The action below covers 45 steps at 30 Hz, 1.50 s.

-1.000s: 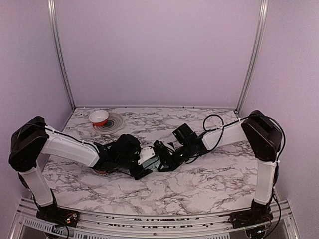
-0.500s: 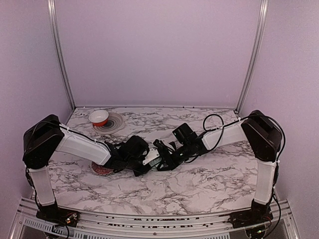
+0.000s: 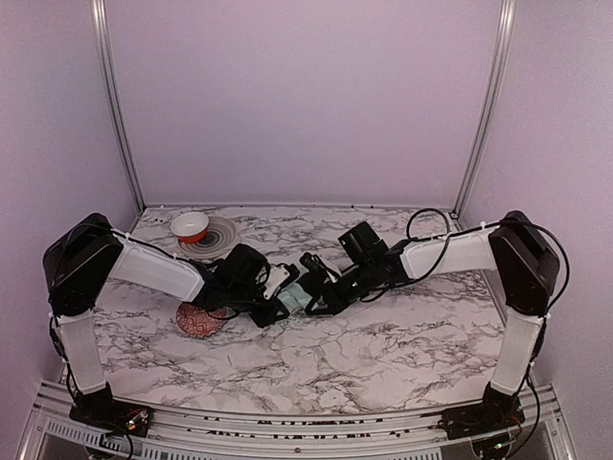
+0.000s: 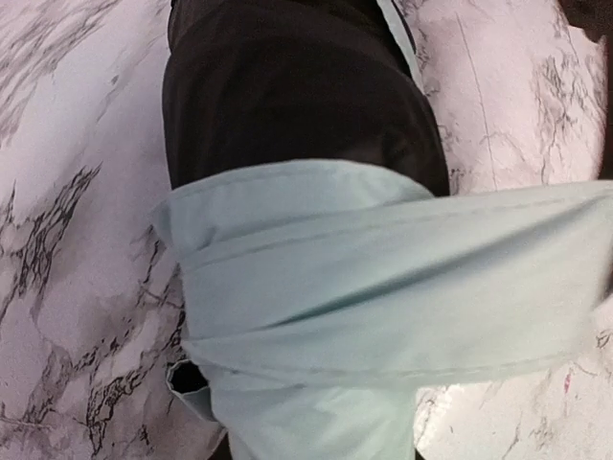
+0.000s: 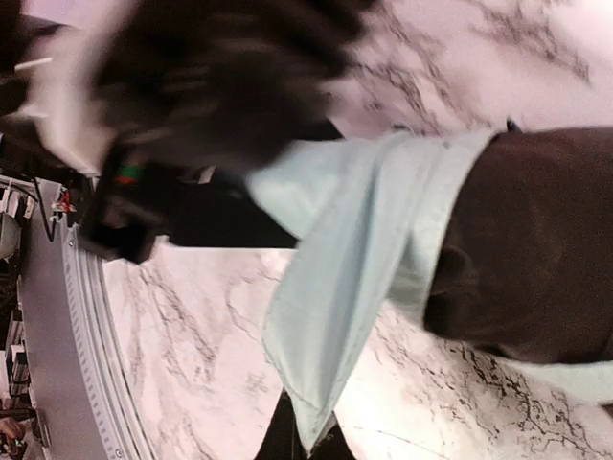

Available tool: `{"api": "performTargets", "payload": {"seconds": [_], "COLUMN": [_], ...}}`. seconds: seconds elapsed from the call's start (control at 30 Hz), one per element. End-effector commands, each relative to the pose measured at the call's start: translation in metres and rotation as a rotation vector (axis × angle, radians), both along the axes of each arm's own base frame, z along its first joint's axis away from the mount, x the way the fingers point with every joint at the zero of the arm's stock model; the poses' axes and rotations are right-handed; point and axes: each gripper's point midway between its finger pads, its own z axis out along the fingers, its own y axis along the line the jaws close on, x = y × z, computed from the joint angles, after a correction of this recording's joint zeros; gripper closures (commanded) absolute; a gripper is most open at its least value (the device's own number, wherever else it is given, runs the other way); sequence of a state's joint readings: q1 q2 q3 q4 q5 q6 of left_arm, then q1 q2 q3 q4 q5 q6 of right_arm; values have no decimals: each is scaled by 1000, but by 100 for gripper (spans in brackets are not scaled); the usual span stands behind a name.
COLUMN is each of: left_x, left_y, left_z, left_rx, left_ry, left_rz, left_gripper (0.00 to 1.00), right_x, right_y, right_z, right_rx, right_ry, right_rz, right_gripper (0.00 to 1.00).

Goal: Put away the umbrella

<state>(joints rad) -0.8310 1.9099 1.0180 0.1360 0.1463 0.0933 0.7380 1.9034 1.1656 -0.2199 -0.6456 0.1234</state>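
Midway, my right gripper (image 3: 314, 299) is closed, apparently pinching the folding umbrella (image 4: 383, 287); my left gripper (image 3: 272, 303) hides its jaws; bundling is unfinished.

Mint-green, black-lined umbrella (image 3: 296, 299), seemingly bunched, at mid table (image 3: 383, 350).

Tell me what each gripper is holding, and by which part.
The right gripper pinches the umbrella by the free end of its mint strap. The left gripper is at the mint fabric; whether it grips cannot be told.
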Motion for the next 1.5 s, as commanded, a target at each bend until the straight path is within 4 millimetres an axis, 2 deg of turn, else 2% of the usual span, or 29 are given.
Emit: {"api": "performTargets", "payload": {"seconds": [0.0, 0.1, 0.17, 0.33, 0.4, 0.5, 0.57, 0.63, 0.7, 0.8, 0.9, 1.0, 1.07, 1.13, 1.2, 1.37, 1.47], "left_x": [10, 20, 26, 64, 66, 65, 63, 65, 68, 67, 59, 48, 42, 34, 25, -8, -26], "left_y": [19, 15, 13, 43, 45, 41, 38, 37, 35, 30, 28, 33, 36, 34, 31, 18, 14], "left_z": [-9, 1, 7, 38, 57, 93, 121, 141, 151, 155, 176, 212, 229, 245, 255, 264, 266], "left_rx": [-166, -261, -316, -570, -634, -729, -812, -866, -884, -903, -986, -1056, -1073, -1082, -1084, -1068, -1061], "left_ry": [226, 280, 310, 375, 362, 322, 290, 264, 253, 281, 292, 229, 189, 163, 170, 198, 206], "left_rz": [214, 253, 270, 425, 411, 358, 319, 304, 297, 276, 226, 166, 135, 78, 14, -122, -189], "left_gripper": [100, 100, 100, 100, 100, 100, 100, 100, 100, 100, 100, 100, 100, 100, 100, 100, 100], "right_x": [-17, -34, -44, -63, -67, -61, -62, -59, -55, -46, -35, -26, -23, -16, -1, 33, 41], "right_y": [13, 24, 29, 13, 4, -6, -4, 3, 9, 15, 7, -8, -8, -1, 6, 7, 6], "right_z": [68, 88, 93, 80, 75, 62, 56, 60, 68, 81, 75, 53, 46, 54, 72, 105, 116], "right_rx": [108, 161, 170, 123, 103, 86, 83, 119, 152, 185, 163, 93, 69, 96, 125, 148, 157], "right_ry": [-87, -113, -107, -62, -64, -77, -78, -96, -122, -175, -222, -277, -308, -358, -443, -598, -665], "right_rz": [66, 119, 153, 188, 185, 159, 180, 190, 190, 183, 180, 178, 203, 209, 197, 150, 136], "right_gripper": [100, 100, 100, 100, 100, 100, 100, 100, 100, 100, 100, 100, 100, 100, 100, 100, 100]}}
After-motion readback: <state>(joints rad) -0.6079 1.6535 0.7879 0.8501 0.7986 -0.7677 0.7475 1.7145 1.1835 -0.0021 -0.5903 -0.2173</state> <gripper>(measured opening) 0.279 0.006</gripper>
